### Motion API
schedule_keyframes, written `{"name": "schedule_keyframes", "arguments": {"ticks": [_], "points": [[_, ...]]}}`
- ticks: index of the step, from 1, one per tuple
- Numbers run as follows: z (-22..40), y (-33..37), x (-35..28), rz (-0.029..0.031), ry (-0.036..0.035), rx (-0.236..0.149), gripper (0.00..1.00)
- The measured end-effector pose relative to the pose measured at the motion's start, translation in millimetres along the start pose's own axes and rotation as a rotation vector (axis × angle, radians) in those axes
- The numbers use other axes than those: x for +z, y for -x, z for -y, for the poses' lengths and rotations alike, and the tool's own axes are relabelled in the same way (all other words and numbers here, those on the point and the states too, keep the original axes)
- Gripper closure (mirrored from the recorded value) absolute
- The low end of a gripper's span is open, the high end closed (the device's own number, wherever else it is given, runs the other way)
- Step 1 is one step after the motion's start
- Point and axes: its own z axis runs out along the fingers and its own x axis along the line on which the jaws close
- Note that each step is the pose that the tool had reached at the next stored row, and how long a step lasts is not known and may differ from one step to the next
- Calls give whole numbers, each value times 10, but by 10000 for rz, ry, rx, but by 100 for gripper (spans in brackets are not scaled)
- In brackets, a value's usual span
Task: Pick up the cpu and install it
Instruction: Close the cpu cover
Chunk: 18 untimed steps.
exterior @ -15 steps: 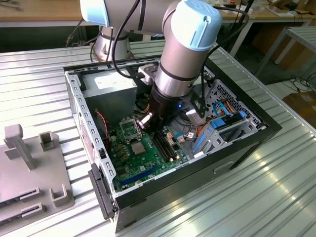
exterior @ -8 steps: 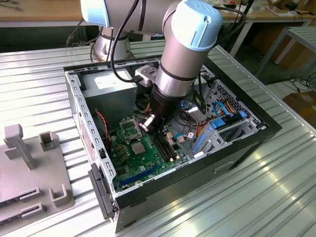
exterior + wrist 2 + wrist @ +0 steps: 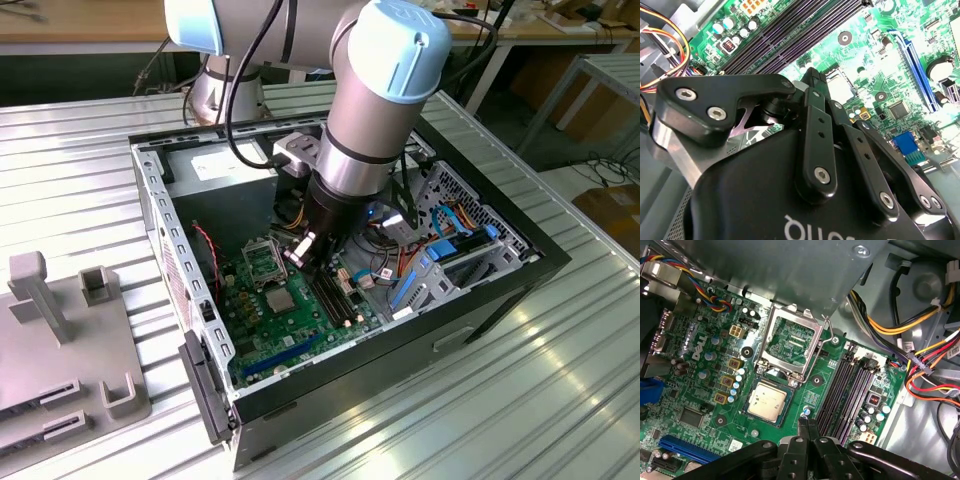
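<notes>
First wrist view: small square silver-topped cpu (image 3: pixel 769 400) lies flat on green motherboard (image 3: pixel 705 390), mid-board, just beside open metal-framed socket (image 3: pixel 789 342), between socket and blue slot (image 3: pixel 685 449). Black gripper (image 3: pixel 807 424) hovers near cpu, not touching; fingertips pressed together, holding nothing; long black memory slots (image 3: pixel 842 390) on its other side. Exterior view: gripper (image 3: pixel 312 258) inside open black computer case (image 3: pixel 480 290); cpu (image 3: pixel 281 300) just toward exterior view's left of it.
</notes>
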Motion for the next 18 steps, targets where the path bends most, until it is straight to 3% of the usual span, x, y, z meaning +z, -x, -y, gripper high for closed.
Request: {"name": "schedule_keyframes", "arguments": {"ticks": [11,15,18], "points": [[2,1,0,2,1,-83,89],[4,3,1,-7,-28,-718,89],[3,3,3,-8,-48,-1454,89]]}}
